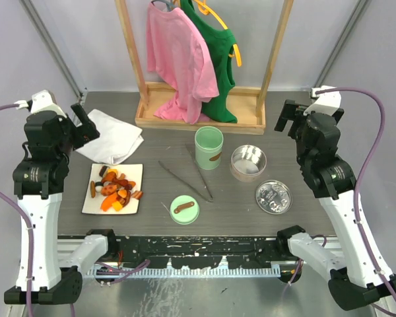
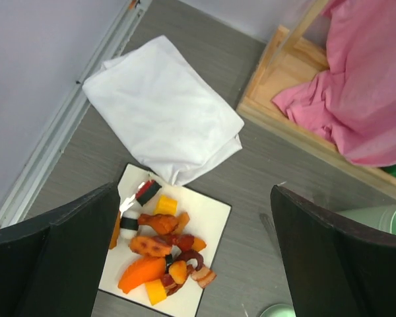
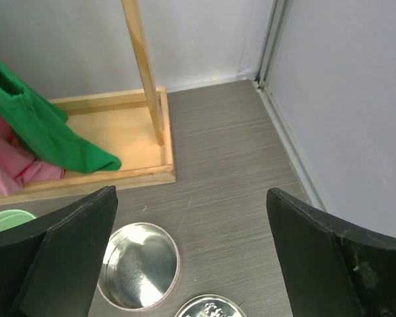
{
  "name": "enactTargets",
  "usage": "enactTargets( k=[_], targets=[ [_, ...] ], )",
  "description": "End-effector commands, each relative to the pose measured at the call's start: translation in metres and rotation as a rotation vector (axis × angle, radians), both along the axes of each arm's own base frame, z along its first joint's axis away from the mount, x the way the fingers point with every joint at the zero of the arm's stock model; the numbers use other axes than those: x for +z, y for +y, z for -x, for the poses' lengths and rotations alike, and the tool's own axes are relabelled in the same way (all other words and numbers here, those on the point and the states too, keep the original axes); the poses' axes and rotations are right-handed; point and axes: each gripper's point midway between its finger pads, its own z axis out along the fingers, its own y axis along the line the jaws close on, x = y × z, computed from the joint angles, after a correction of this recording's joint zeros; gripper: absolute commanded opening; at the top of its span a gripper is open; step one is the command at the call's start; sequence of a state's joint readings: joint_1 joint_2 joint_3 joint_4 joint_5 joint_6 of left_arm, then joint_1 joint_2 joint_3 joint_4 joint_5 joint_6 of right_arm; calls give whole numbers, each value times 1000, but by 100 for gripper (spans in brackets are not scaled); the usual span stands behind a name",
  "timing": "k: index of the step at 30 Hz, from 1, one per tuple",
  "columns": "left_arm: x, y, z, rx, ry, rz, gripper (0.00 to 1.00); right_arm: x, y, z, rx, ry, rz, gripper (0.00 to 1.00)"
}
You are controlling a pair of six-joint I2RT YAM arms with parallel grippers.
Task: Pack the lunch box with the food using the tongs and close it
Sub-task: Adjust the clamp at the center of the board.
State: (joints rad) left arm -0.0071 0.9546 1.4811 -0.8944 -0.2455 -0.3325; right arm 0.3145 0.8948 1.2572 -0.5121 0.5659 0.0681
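The food [image 1: 117,189] is a heap of orange, red and brown pieces on a white square plate [image 1: 133,173] at the left; in the left wrist view the food [image 2: 160,249] lies on the plate [image 2: 210,214] below my fingers. The thin dark tongs [image 1: 197,177] lie in a narrow V mid-table. A green cylindrical box [image 1: 209,147] stands open, its green lid [image 1: 183,209] lying near the front. My left gripper [image 1: 86,125] [image 2: 195,191] hangs open above the plate's far side. My right gripper [image 1: 287,119] [image 3: 191,193] is open, high at the back right. Both hold nothing.
A round metal tin [image 1: 248,162] [image 3: 138,264] stands open beside its lid [image 1: 273,197]. A folded white cloth [image 1: 109,135] [image 2: 162,109] lies behind the plate. At the back a wooden rack [image 1: 248,105] holds a pink shirt [image 1: 178,59] and a green shirt [image 1: 218,72].
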Motion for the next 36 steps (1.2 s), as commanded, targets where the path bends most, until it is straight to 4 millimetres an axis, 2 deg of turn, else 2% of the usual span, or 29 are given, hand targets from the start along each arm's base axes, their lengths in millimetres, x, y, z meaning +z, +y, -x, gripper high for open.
enactTargets(
  k=[1,4,9,15,20,23,27,32,36],
  targets=[
    [-6,-12,8,-46,-28,33,98,-12,16,-5,93,8,-99,100],
    [-26,-23,18,-81,10,77,98,-27,33,-4,200,34,-151,100],
    [-61,-58,29,-202,75,225,98,-56,84,5,480,70,-311,100],
    [-118,-79,52,-245,263,336,98,-100,137,43,805,242,-462,100],
    [-145,-84,71,-237,385,374,98,-123,169,68,977,423,-492,97],
    [-154,-87,75,-236,423,399,98,-136,191,78,1031,526,-429,95],
    [-164,-90,78,-230,465,419,98,-164,214,84,1037,687,-298,92],
    [-168,-86,75,-186,460,429,98,-204,233,79,960,879,-62,90],
    [-172,-78,78,-129,456,419,98,-230,245,73,879,967,113,86]
  ],
)
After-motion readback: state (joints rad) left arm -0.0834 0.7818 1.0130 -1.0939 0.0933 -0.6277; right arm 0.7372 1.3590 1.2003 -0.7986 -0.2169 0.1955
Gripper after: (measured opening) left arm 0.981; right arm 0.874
